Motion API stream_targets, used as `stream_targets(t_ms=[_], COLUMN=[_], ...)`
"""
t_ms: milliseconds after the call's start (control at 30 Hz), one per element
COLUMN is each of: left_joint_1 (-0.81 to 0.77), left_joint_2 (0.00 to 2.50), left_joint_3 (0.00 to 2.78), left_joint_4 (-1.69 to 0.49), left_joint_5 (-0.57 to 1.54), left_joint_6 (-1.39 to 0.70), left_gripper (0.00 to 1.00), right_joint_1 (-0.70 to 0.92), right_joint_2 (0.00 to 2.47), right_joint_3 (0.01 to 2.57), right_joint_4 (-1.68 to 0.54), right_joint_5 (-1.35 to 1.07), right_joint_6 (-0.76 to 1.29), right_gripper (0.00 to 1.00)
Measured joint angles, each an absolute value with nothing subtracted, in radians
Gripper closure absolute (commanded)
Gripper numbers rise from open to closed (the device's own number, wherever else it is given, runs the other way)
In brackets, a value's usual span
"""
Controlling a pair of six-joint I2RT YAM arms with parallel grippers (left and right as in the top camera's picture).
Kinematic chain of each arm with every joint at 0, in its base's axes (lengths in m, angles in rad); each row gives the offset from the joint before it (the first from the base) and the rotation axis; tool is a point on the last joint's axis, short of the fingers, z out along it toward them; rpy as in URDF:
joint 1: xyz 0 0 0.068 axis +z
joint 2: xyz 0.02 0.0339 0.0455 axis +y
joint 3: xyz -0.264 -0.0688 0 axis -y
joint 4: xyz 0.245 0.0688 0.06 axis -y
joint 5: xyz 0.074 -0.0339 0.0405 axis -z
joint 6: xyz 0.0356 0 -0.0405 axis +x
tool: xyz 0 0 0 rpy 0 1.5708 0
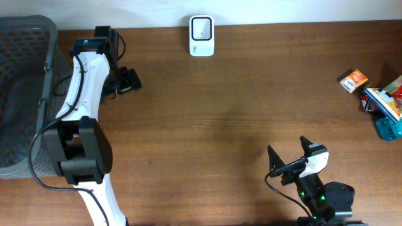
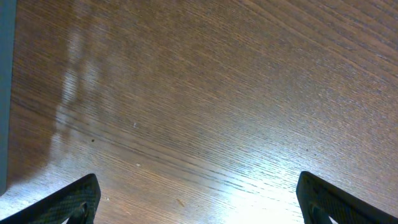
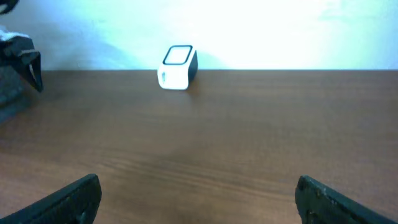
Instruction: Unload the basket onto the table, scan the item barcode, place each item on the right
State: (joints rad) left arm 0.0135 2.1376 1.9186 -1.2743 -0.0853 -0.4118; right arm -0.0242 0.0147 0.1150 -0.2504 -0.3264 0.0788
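The scanner [image 1: 201, 36] stands at the far edge of the table [image 1: 220, 107], about midway across. A basket [image 1: 25, 94] occupies the far-left side, and it sits on the table. The left gripper [image 1: 129, 80] hangs over bare table just right of the basket, left of the scanner and well apart from it. The right gripper [image 1: 290, 152] is near the front edge, right of centre, with the scanner far ahead of it and slightly to its left. At the right edge, a small packet [image 1: 355, 81] lies just left of and behind a cluster of packages [image 1: 384, 103].
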Motion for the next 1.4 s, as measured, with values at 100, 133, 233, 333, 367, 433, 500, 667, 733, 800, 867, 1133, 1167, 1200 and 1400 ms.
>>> stream_targets(t_ms=[100,133,233,333,367,433,500,667,733,800,867,1133,1167,1200,1400], left_joint_1=[0.014,0.014,0.014,0.014,0.014,0.014,0.014,0.014,0.014,0.014,0.014,0.014,0.014,0.014,0.014], left_joint_2=[2.138,2.138,2.138,2.138,2.138,2.138,2.138,2.138,2.138,2.138,2.138,2.138,2.138,2.138,2.138], left_joint_3=[1.919,1.919,1.919,1.919,1.919,1.919,1.919,1.919,1.919,1.919,1.919,1.919,1.919,1.919,1.919], left_joint_4=[-1.274,-1.274,-1.274,-1.274,-1.274,-1.274,-1.274,-1.274,-1.274,-1.274,-1.274,-1.274,-1.274,-1.274,-1.274], left_joint_5=[-0.085,-0.085,-0.085,-0.085,-0.085,-0.085,-0.085,-0.085,-0.085,-0.085,-0.085,-0.085,-0.085,-0.085,-0.085], left_joint_6=[-0.412,-0.412,-0.412,-0.412,-0.412,-0.412,-0.412,-0.412,-0.412,-0.412,-0.412,-0.412,-0.412,-0.412,-0.412], left_gripper=[0.01,0.01,0.01,0.01,0.01,0.01,0.01,0.01,0.01,0.01,0.01,0.01,0.01,0.01,0.01], right_joint_1=[-0.018,-0.014,-0.003,0.003,0.003,0.003,0.003,0.003,0.003,0.003,0.004,0.004,0.004,0.004,0.004], right_joint_2=[0.015,0.015,0.015,0.014,0.014,0.014,0.014,0.014,0.014,0.014,0.014,0.014,0.014,0.014,0.014], right_joint_3=[0.086,0.078,0.058,0.028,0.025,0.019,0.018,0.016,0.016,0.016,0.016,0.016,0.016,0.016,0.016], right_joint_4=[-0.191,-0.179,-0.136,-0.059,-0.052,-0.049,-0.051,-0.068,-0.07,-0.071,-0.074,-0.078,-0.078,-0.078,-0.078], right_joint_5=[-0.313,-0.308,-0.293,-0.252,-0.242,-0.206,-0.179,-0.126,-0.112,-0.101,-0.089,-0.038,-0.037,-0.034,-0.033], right_joint_6=[0.08,0.08,0.08,0.081,0.082,0.083,0.083,0.083,0.083,0.083,0.083,0.083,0.083,0.083,0.083], right_gripper=[0.02,0.02,0.02,0.02,0.02,0.02,0.02,0.02,0.02,0.02,0.02,0.02,0.02,0.02,0.02])
